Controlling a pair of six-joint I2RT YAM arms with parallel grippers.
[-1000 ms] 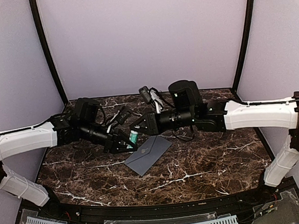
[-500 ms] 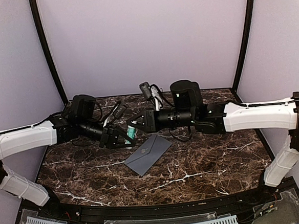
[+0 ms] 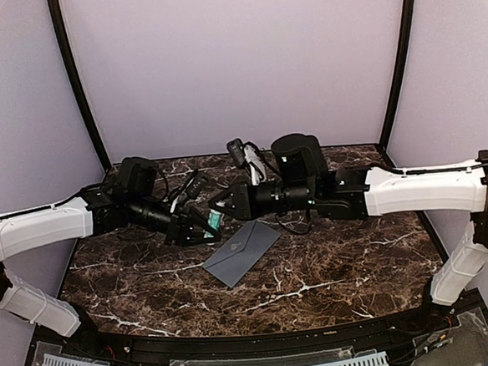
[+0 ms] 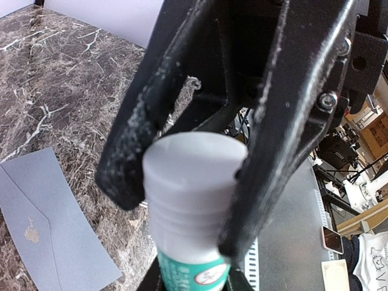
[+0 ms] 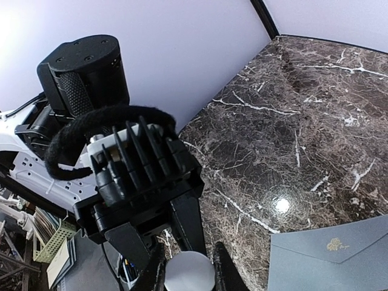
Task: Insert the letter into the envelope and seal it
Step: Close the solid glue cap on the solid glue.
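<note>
Marble table [image 3: 342,264] carries it all. L arm [image 3: 42,226] and R arm [image 3: 424,185] reach in from either side and meet in the air just behind the envelope [image 3: 241,252]. The envelope lies flat near table centre, pointed flap [image 5: 332,237] lying down, small gold emblem [image 4: 31,230] at the flap's tip. Letter: not in view anywhere, prob. already inside the envelope, but can't confirm. L gripper [image 3: 202,230], up and left of the envelope's far corner, is clenched on the teal-labelled body of a glue stick [image 3: 217,222]. R gripper [image 3: 223,209], just behind that corner, is clamped on the stick's white cap [image 4: 194,163], one finger each side; both wrist views show the pinch. Step in hand, as I read it: uncap the glue so the flap can be sealed. To do it well, keep both grips firm and pull apart straight along the stick's axis w/ no side load, else the cap may jam or the tube slip through L's fingers. A slight twist may help if it binds. Keep the pull above the envelope, not touching, so nothing knocks it askew. Once the cap's off, R needs a spot well away from the envelope to park it, and L needs the tube tip aimed down at the flap edge.
</note>
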